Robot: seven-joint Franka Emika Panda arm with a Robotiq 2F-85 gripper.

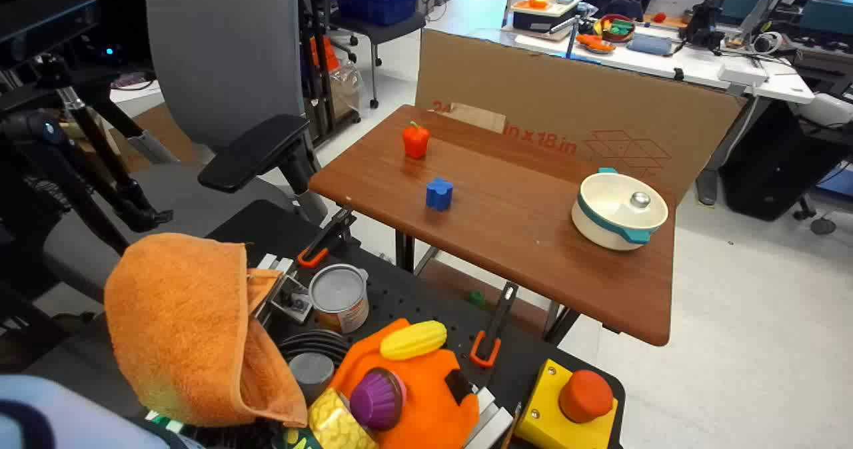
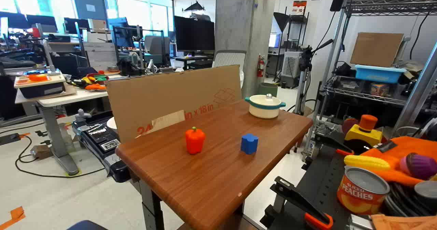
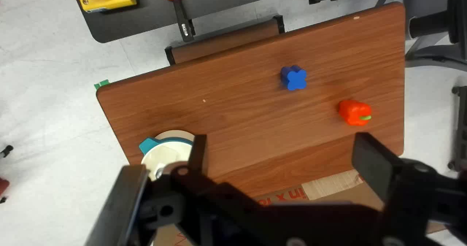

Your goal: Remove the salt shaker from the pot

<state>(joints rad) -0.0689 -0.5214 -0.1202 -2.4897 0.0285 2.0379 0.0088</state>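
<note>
The black two-finger gripper (image 3: 279, 158) fills the bottom of the wrist view, its jaws wide apart, holding nothing. The small white salt shaker with a silver metal cap (image 1: 640, 200) is inside the wide cream pot with a teal band (image 1: 598, 231). In the wrist view both lie lower left, outside the gap, the frame-left jaw partly hiding the pot. The shaker's long axis looks upright, though its pale body blends in; the approach probably needs a shift frame-left, then a descent.
</note>
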